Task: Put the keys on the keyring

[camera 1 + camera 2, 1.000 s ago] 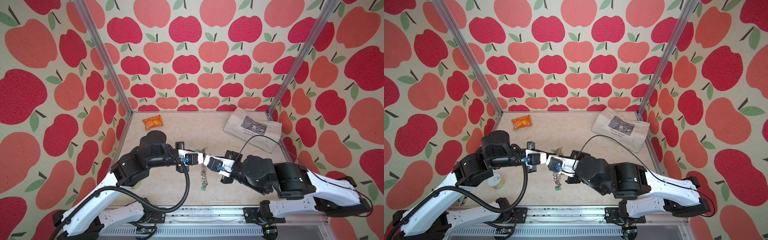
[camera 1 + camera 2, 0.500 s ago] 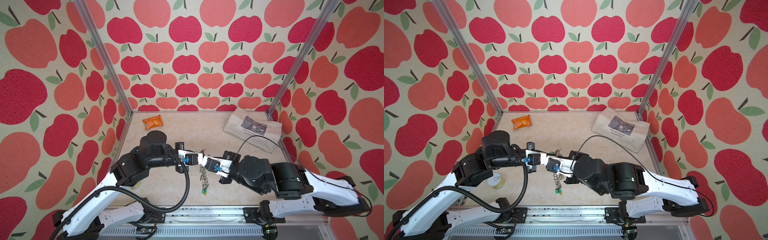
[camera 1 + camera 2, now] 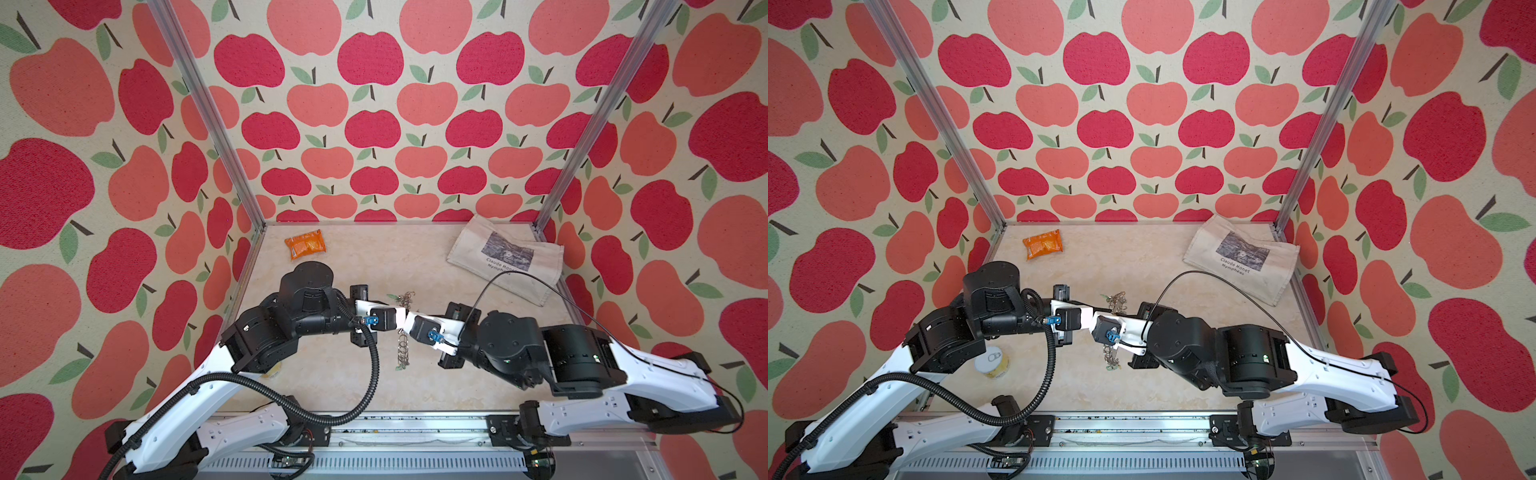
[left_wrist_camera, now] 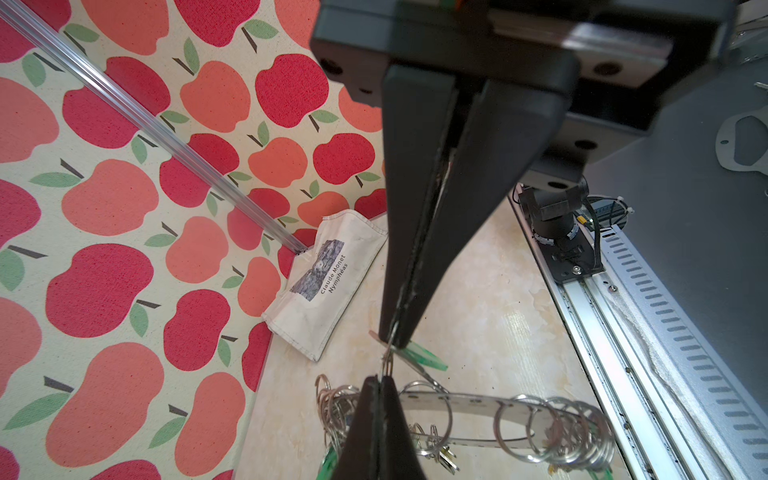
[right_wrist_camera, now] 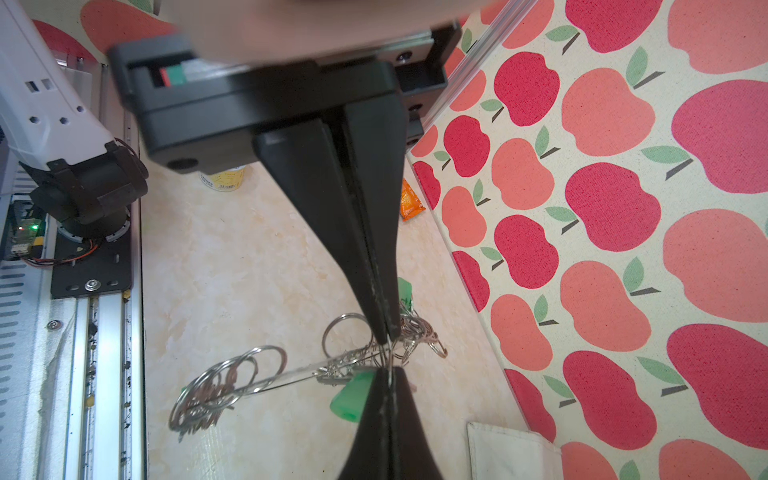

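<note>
Left claw and right claw, tips meeting, pinch one thin wire ring; our long grey metal keyring loop hangs crosswise below.

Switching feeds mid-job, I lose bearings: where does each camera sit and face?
Both top views: high in front, looking down at the table; both arms show.
Left wrist: looks along the shut left pincer toward the tote bag; right arm's base shows.
Right wrist: looks along the shut right pincer toward the can; left arm shows.
Shared: both wrist views show the keyring and both pincer tips.
</note>
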{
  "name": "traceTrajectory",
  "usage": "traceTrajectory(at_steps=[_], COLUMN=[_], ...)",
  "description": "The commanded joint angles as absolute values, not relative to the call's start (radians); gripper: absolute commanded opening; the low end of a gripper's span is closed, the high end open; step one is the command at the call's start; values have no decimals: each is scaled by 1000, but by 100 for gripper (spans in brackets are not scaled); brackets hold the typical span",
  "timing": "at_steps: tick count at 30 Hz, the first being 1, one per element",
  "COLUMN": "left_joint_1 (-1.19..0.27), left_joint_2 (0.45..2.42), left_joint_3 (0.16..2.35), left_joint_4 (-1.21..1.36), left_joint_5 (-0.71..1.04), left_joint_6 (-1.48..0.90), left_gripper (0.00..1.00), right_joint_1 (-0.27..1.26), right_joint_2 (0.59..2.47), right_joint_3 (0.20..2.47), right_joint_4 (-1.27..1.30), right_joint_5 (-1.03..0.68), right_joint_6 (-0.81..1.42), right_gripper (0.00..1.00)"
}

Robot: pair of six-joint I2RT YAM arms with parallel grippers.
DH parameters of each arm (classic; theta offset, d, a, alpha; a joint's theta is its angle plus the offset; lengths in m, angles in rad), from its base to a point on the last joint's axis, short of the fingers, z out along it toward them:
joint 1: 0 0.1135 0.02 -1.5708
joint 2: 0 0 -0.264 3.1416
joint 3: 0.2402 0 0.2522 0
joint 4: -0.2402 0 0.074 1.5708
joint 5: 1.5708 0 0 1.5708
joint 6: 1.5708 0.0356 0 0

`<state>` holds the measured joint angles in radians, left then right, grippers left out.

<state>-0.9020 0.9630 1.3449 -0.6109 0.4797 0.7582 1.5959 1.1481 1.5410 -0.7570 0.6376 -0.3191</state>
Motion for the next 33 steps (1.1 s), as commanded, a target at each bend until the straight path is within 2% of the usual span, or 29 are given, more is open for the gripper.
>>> traceTrajectory(at_steps=[1, 22, 33], left_joint_1=[-900, -889, -856], left_joint_2=[956, 973, 940], left_joint_3=[1406, 1434, 1406], left_joint_4=[-543, -559, -481], left_joint_5=[497, 528, 573], left_joint_6=[770, 744, 674], left_gripper=[0, 0, 0], right_joint_1=[1595, 1596, 1595], right_joint_2=[1153, 1179, 1146], right_joint_3=[1551, 1560, 1518], right_joint_4=[-806, -860, -836], right_joint_5=[580, 540, 551], right_joint_6=[-288, -278, -256], right_gripper=[0, 0, 0])
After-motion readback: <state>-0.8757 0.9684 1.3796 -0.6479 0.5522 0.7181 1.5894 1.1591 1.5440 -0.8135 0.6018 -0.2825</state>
